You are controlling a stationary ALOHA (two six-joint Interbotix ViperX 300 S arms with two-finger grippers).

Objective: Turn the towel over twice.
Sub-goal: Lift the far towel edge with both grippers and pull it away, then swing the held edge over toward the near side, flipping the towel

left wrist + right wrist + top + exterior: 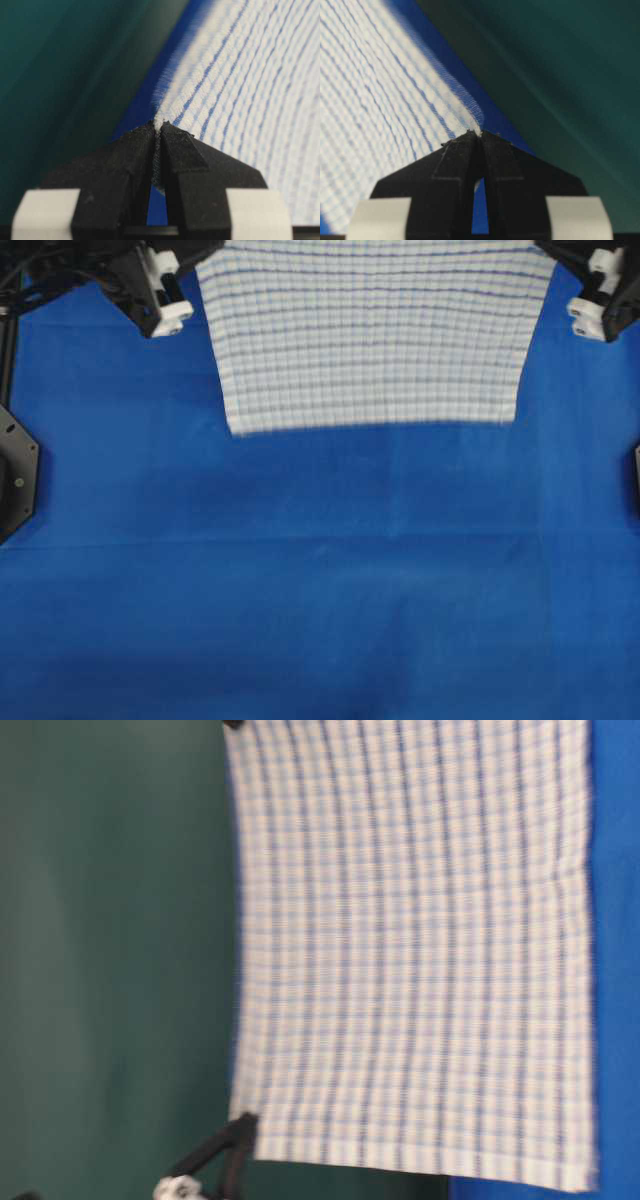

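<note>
From above, the large white cloth towel with thin dark-blue and light-blue stripes (372,335) hangs spread between the two arms at the far side of the counter, which is covered in plain blue fabric (320,590). Its lower edge is blurred. The left arm's white-and-black wrist sits by the towel's left corner, the right arm's by the right corner.

From counter level, the towel (420,950) hangs as a flat, checked sheet with a dark green wall behind it; its bottom hem lies at the blue counter (615,920), though I cannot tell if it touches. A black claw finger (232,1140) meets one upper corner.

At the left wrist, the left claw (159,127) is pressed together, pinching a towel corner (240,100).

At the right wrist, the right claw (480,134) likewise pinches the other corner of the towel (385,100).
</note>
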